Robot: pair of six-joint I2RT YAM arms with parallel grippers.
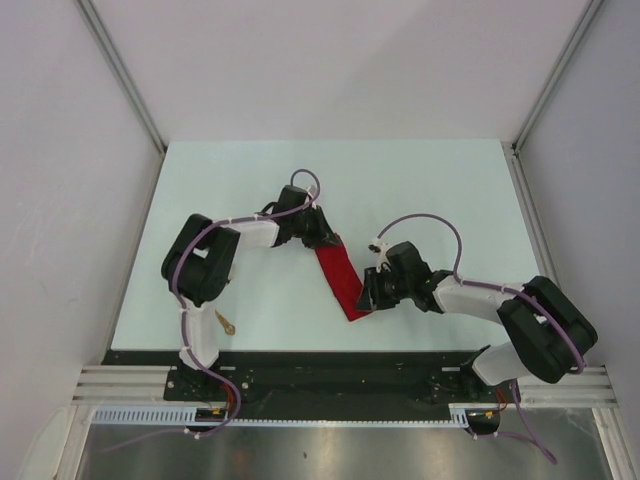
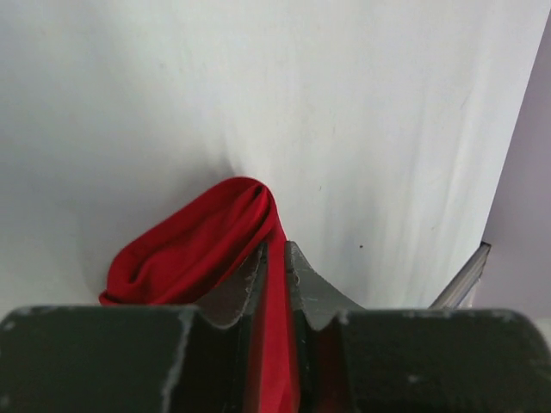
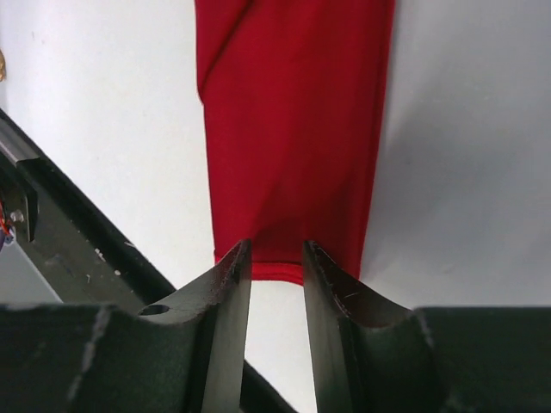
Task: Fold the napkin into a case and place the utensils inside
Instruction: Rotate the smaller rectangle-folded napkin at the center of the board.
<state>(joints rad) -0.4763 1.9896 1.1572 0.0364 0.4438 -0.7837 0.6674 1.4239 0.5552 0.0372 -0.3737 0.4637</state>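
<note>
Napkin (image 1: 340,278) is sitting clamped in the left end effector (image 2: 275,258) at 11 o'clock. Right end effector (image 3: 276,251) is gaping slightly at its hem.

A robotics lab test cell: a pale table (image 1: 420,190) boxed in by plain white panels (image 1: 50,200) on aluminium posts (image 1: 120,72), with slotted rails (image 1: 120,383) and cable ducting (image 1: 340,424) along its near edge

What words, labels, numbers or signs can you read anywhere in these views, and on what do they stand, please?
None can be read: the napkin, the table, the left fingers and the right fingers carry no text. The utensil is too small to tell.
</note>
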